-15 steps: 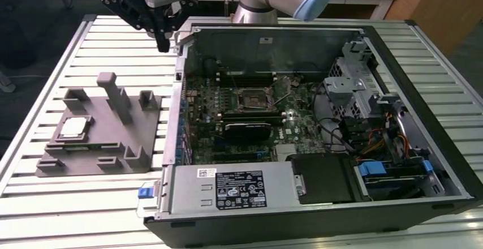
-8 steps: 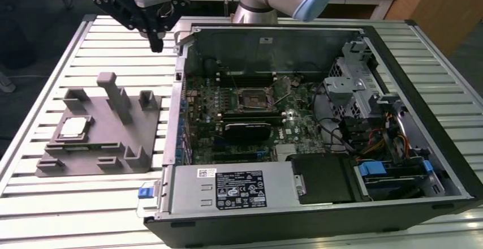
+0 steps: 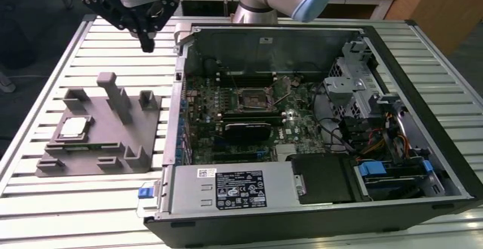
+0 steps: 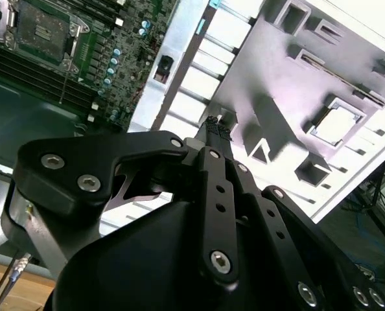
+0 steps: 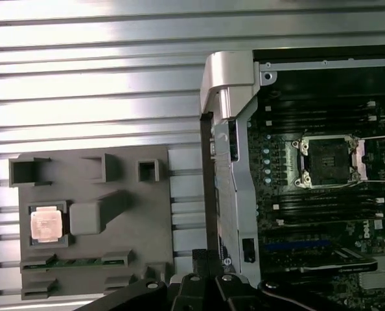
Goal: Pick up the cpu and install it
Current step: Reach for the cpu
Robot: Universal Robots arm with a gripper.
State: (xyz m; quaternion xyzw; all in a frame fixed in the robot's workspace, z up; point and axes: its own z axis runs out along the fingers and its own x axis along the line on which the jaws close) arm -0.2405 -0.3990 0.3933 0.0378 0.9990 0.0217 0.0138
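The cpu [image 3: 73, 127] is a small square chip with a pale metal top, lying in a pocket of the grey fixture [image 3: 113, 147] on the exterior view's left. It also shows in the first wrist view as the cpu [image 5: 46, 225] and in the second wrist view as the cpu [image 4: 335, 126]. My gripper [image 3: 147, 45] hangs high above the table's far side, beyond the fixture and beside the case's corner. Its fingers [image 4: 212, 133] are shut together with nothing between them. The black motherboard socket [image 3: 253, 97] lies open inside the case, also seen as the socket [image 5: 327, 159].
An open computer case [image 3: 422, 51] lies flat on the slatted metal table [image 3: 45, 204], taking up the exterior view's right. Inside it are a black heatsink block [image 3: 249, 130], a power supply [image 3: 234, 189], and a drive cage with cables [image 3: 362, 90]. The fixture has raised posts [image 3: 110, 87].
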